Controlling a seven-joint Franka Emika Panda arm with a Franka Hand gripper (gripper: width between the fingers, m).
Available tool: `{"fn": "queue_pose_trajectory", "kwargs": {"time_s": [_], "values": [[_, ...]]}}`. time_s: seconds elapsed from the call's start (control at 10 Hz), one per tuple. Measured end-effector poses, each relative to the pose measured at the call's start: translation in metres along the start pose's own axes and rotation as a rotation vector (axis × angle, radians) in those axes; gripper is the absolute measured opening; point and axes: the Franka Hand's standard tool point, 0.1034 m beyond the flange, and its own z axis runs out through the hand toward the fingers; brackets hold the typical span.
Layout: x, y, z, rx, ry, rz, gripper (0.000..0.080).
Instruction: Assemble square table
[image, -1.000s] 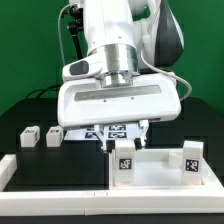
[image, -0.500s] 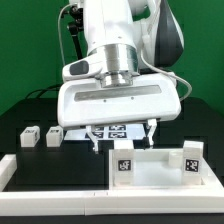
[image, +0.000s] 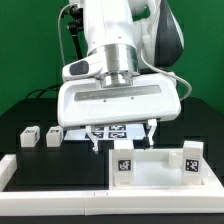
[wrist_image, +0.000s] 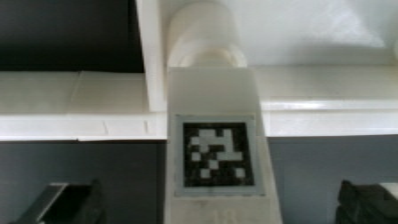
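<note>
The white square tabletop (image: 158, 172) lies at the exterior view's front right. Two white legs with tags stand upright on it, one near its left corner (image: 125, 164) and one at its right (image: 190, 160). My gripper (image: 122, 134) hangs just above and behind the left one, open, its fingers (image: 95, 136) spread wide. In the wrist view that tagged leg (wrist_image: 214, 150) stands between the dark fingertips (wrist_image: 71, 200) with a gap on each side. The gripper (wrist_image: 217, 205) holds nothing. Two loose legs (image: 28, 137) (image: 52, 136) lie on the black table at the left.
The marker board (image: 112, 129) lies under the gripper, behind the tabletop. A long white border rail (image: 50, 192) runs along the front, with another short piece at the left edge (image: 6, 166). A green backdrop stands behind the arm.
The fingers have spread apart from a narrower stance a second ago. Since half a second ago nothing has moved.
</note>
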Motion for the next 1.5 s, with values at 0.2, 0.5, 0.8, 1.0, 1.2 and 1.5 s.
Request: {"fn": "queue_pose_trajectory", "kwargs": {"time_s": [0.2, 0.5, 0.8, 1.0, 1.2, 1.5], "values": [[0.013, -0.001, -0.003, 0.016, -0.066, 0.035, 0.0649], [0.004, -0.007, 0.005, 0.044, -0.187, 0.052, 0.0649], [0.002, -0.016, 0.005, 0.114, -0.402, 0.06, 0.0649], [-0.002, -0.02, 0.001, 0.153, -0.53, 0.047, 0.0649], [0.007, 0.0, 0.002, 0.138, -0.626, 0.004, 0.0649], [0.014, 0.003, 0.004, 0.105, -0.661, 0.025, 0.0649]]}}
